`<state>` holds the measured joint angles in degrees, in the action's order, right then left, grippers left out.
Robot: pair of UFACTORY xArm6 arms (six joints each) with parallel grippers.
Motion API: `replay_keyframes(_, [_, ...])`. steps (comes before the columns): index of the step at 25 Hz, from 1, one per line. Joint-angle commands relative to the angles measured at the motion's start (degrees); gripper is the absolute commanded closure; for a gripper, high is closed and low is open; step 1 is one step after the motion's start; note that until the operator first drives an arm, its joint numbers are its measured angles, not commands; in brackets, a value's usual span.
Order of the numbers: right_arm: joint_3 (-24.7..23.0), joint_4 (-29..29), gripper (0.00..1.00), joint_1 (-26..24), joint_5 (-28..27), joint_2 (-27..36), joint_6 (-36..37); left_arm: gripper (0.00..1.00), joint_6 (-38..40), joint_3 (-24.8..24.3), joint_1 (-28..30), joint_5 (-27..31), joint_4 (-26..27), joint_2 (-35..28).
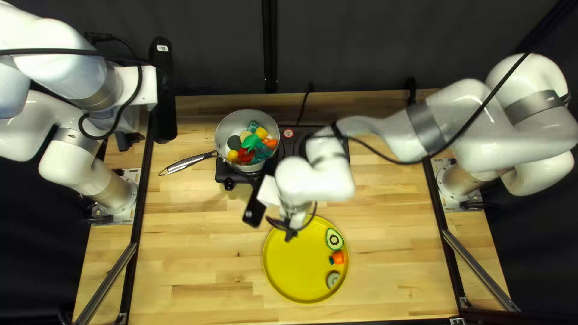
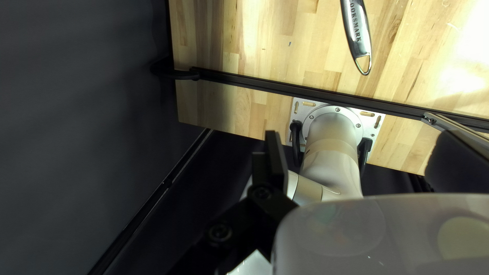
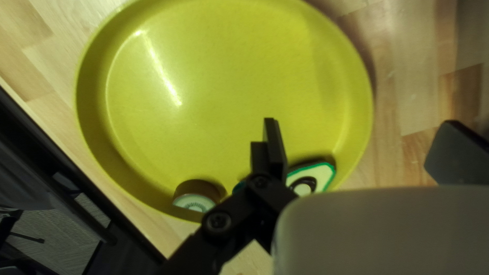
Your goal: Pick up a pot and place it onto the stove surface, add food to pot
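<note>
The pot (image 1: 224, 139) sits on the left part of the black stove (image 1: 224, 174), holding several colorful food pieces (image 1: 256, 141). Over the upper edge of the yellow plate (image 1: 286, 280) hangs my right gripper (image 1: 291, 235); in its wrist view the right gripper (image 3: 364, 153) is open and empty above the plate (image 3: 204, 66). An avocado half (image 1: 334, 239), an orange piece (image 1: 338, 257) and a round grey-green piece (image 1: 333, 279) lie along the plate's right side. My left gripper (image 1: 123, 143) is raised beside its base; there the left gripper (image 2: 364, 158) is open, holding nothing.
The pot's handle (image 1: 189, 163) extends over the wood toward the left arm's base (image 1: 120, 195). My right arm (image 1: 385, 129) crosses above the stove's right part. Dark rails (image 1: 137, 216) run along the table's sides.
</note>
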<state>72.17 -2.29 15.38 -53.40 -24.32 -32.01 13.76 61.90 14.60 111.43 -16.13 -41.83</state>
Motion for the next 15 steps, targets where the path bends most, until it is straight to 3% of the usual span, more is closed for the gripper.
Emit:
replay_keyframes(1, [0.0,0.0,0.0,0.0,0.0,0.0,0.0,0.0,0.0,0.0,0.0,0.0,0.0,0.0])
replay_keyframes(5, [-5.0,3.6,0.0,4.9,-3.4,10.2,-7.7,0.0,0.0,0.0,0.0,0.0,0.0,0.0])
replay_keyframes(12, [-7.8,4.2,0.0,7.2,-6.8,16.3,-12.2,0.0,0.0,0.0,0.0,0.0,0.0,0.0])
replay_keyframes(15, [-8.2,4.3,0.0,6.8,-11.1,20.0,-13.3,0.0,0.0,0.0,0.0,0.0,0.0,0.0])
